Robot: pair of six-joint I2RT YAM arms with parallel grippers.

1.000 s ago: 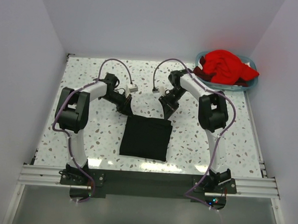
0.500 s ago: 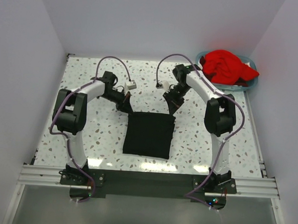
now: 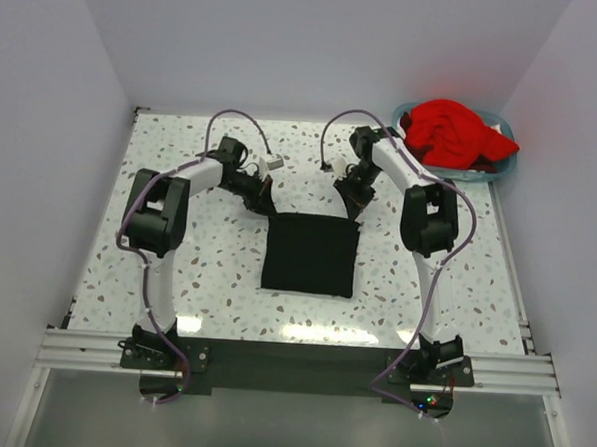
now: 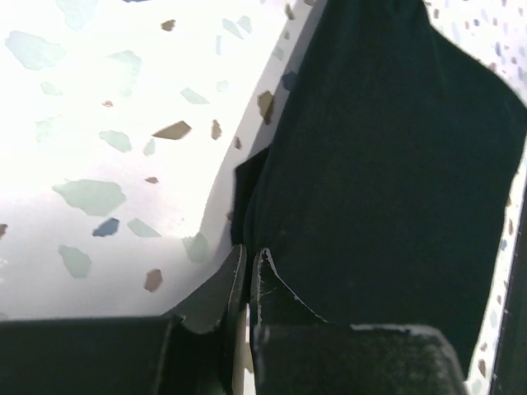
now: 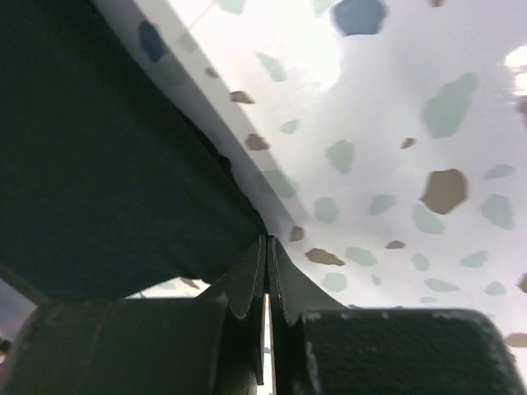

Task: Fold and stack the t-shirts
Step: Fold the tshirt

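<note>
Folded black t-shirt (image 3: 310, 254), near-square, slightly longer left-to-right, far corners pinched

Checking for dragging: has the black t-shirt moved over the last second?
Yes. The black t-shirt has slid away from the aluminium rail at the near edge, and slightly right toward the blue basket.

Walls (image 3: 318, 44): plain, pale lavender-white, closed in the back and both sides.
Table (image 3: 172, 147): white terrazzo top, speckled with grey-green and brown chips.
Near edge: an aluminium rail (image 3: 301, 362) ran across.
Light: bright glare lay on the tabletop.
</note>
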